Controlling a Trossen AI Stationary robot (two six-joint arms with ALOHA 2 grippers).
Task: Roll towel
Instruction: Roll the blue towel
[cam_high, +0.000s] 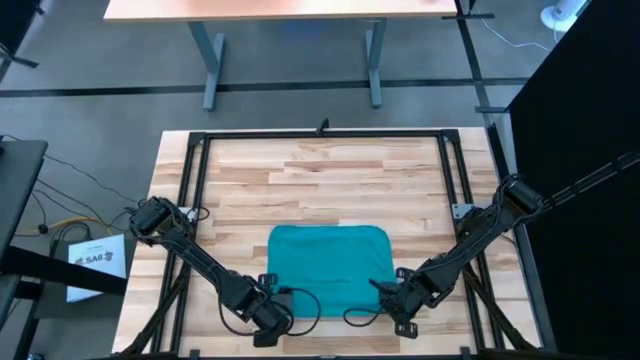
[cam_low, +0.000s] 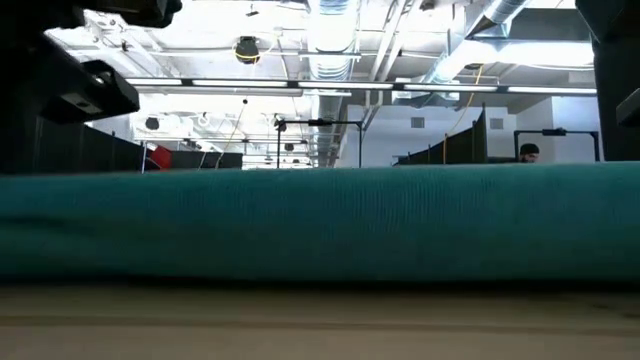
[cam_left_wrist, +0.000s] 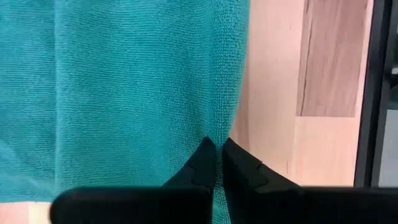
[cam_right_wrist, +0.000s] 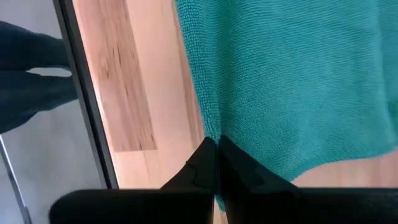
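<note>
The teal towel (cam_high: 330, 268) lies flat on the wooden table (cam_high: 330, 170), near its front edge. In the low view the towel (cam_low: 320, 225) fills the width as a thick band on the tabletop. My left gripper (cam_high: 284, 302) is shut at the towel's near left corner. My right gripper (cam_high: 385, 292) is shut at its near right corner. The grey tag does not show. My left gripper pinches the towel's left side edge (cam_left_wrist: 214, 127) close to the near corner, between its two shut fingers (cam_left_wrist: 202, 162), coming from above. One layer or several, I cannot tell. The towel lies on the table around the hold. My right gripper pinches the towel's right side edge (cam_right_wrist: 208, 127) close to the near corner, between its two shut fingers (cam_right_wrist: 202, 165), coming from above. One layer or several, I cannot tell. The cloth lies on the table beyond the fingers.
A black metal frame (cam_high: 320, 133) runs around the table's far edge and both sides. Bare wood lies beyond the towel toward the far edge. A desk (cam_high: 290, 10) stands past the table.
</note>
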